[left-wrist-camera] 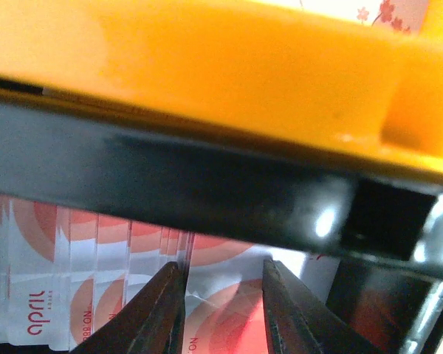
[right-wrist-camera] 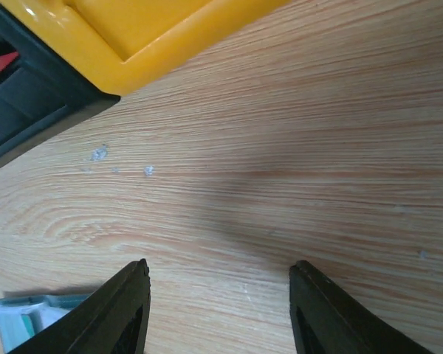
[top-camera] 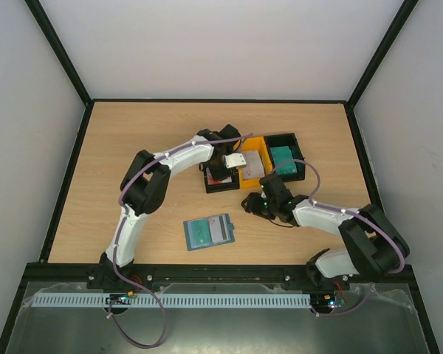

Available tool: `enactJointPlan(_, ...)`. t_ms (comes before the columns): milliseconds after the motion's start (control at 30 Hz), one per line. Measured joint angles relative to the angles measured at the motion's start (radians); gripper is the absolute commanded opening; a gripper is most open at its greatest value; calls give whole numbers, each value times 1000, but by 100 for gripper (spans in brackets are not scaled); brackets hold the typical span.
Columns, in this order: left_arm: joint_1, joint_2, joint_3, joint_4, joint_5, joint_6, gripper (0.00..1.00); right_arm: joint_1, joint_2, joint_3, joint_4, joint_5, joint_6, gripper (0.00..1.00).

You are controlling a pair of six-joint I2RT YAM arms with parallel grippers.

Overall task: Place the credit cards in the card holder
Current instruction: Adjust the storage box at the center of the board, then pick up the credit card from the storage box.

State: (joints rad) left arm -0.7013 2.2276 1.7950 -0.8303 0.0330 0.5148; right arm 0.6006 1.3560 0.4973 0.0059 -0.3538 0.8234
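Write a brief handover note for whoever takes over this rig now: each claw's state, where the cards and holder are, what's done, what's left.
Left claw: down in the left black bin, fingers at the red-and-white cards; grip unclear.
Right claw: open, empty, above bare table near the card holder.
Whitish cards sit in the yellow bin, green-teal cards in the right black bin.
Done: nothing clearly loaded.
To do: every card into the holder.

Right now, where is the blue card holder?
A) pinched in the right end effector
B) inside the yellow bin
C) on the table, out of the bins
C: the card holder lies flat on the wooden table, apart from the yellow bin.
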Motion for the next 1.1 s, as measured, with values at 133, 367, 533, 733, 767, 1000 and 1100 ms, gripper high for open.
enactJointPlan(133,0,3,10,-20,10,4,28,3,40,20,14,19,2,51)
enactJointPlan(367,0,3,24,-66,64,14,28,4,113,70,53,53,2,51)
enactJointPlan(533,-2,-1,24,-90,98,13,29,4,145,94,69,71,8,51)
enactJointPlan(733,-5,-40,10,-102,127,1,31,9,156,101,74,72,8,51)
enactJointPlan(767,-7,-51,7,-106,134,-3,31,9,157,101,76,72,8,51)
enactJointPlan(1000,-34,-100,-13,-134,186,-21,33,9,167,102,100,74,14,51)
enactJointPlan(1100,-36,-107,-21,-144,204,-29,34,9,168,102,102,74,15,51)
